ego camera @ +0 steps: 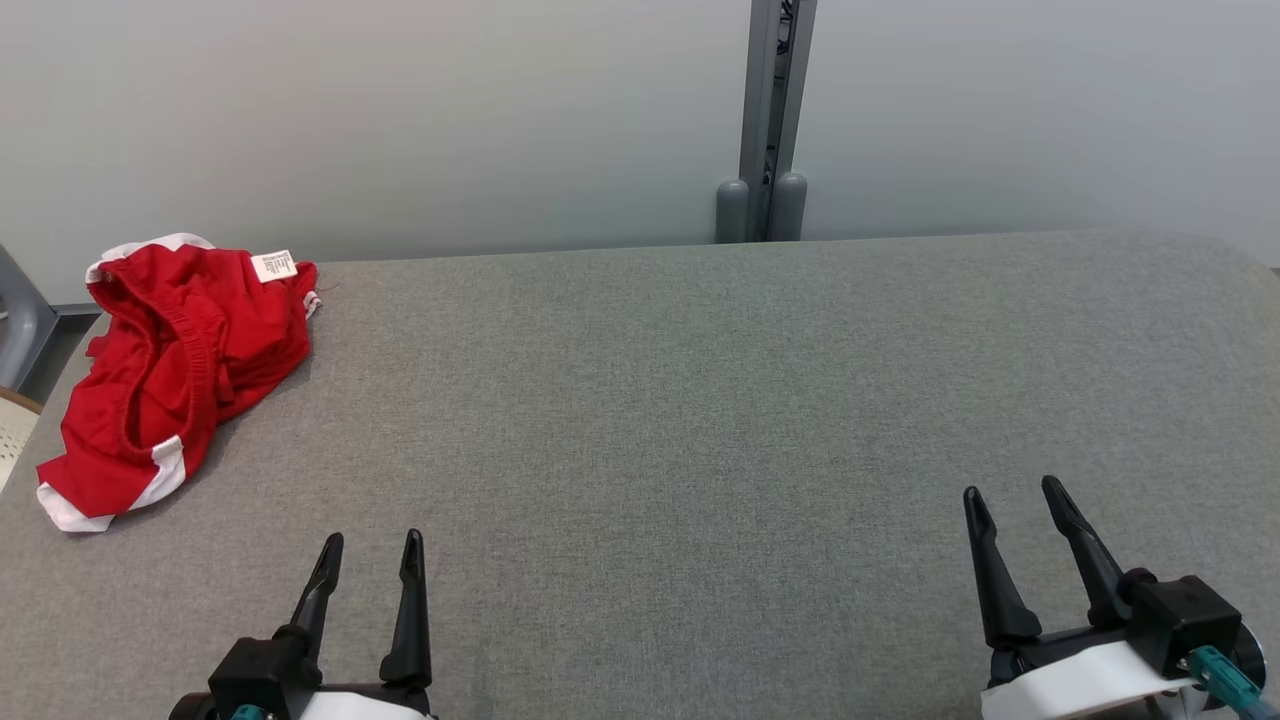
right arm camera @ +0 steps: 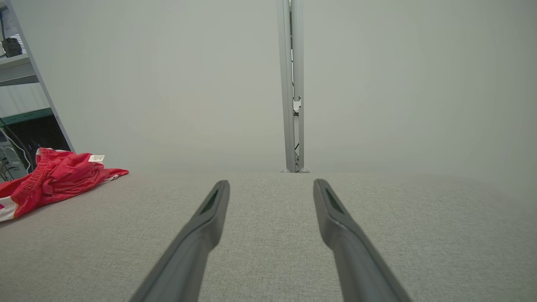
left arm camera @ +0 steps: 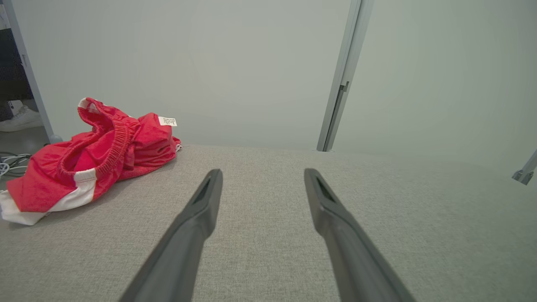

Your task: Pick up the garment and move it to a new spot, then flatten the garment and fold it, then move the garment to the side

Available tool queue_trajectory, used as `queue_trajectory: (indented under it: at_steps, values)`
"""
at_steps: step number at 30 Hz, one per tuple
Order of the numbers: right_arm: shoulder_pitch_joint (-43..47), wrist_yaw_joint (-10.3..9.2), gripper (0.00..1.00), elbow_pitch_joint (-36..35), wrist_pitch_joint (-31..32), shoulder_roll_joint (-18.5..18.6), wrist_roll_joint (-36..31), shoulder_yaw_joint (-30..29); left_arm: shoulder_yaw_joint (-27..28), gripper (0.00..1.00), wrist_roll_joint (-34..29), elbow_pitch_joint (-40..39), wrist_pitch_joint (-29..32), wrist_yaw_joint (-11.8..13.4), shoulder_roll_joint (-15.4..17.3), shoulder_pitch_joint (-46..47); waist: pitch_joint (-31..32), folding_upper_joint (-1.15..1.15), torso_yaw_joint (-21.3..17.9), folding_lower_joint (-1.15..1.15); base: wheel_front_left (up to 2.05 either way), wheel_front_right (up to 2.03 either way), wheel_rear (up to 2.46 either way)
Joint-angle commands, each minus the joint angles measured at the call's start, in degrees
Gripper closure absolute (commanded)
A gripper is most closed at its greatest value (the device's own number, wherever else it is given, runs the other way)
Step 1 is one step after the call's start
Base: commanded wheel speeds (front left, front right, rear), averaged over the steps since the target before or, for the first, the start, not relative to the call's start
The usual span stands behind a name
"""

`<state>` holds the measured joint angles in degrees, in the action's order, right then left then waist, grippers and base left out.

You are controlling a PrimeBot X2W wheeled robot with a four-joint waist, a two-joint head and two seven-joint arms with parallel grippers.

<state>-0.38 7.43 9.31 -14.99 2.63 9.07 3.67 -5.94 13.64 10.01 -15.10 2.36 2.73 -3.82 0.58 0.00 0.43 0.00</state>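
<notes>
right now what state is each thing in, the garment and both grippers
red garment: crumpled heap, unfolded, at the far left corner of the grey table, waistband gaping
care label: turned out, showing
left gripper: open, empty, apart from the garment
right gripper: open, empty, far from the garment

soft, even, fairly bright light with no glare. the crumpled red fabric garment with white trim [ego camera: 170, 370] casts a faint, blurred shadow on the grey woven-cloth table top [ego camera: 700, 420]. the head view is sharp; the wrist views are paler, with upright lines leaning near their edges.
</notes>
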Motion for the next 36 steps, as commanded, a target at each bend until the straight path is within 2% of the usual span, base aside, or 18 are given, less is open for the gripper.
queue_trajectory:
  at_steps: [1, 36]
  values:
    - [-0.3, 0.10, 0.00, 0.4, -0.3, 0.5, 0.1, -0.2, 0.1, 0.00, 0.3, 0.2, -0.1, 0.2, 0.3, -0.2, 0.0, 0.00, 0.0, 0.00, 0.00, 0.00, 0.00]
    - [-0.6, 0.10, 0.00, 2.8, -0.3, 0.5, 0.1, -0.2, 0.3, 0.00, 0.5, 0.7, -0.1, 0.0, 0.3, 0.4, -0.1, 0.00, 0.2, 0.00, 0.00, 0.00, 0.00]
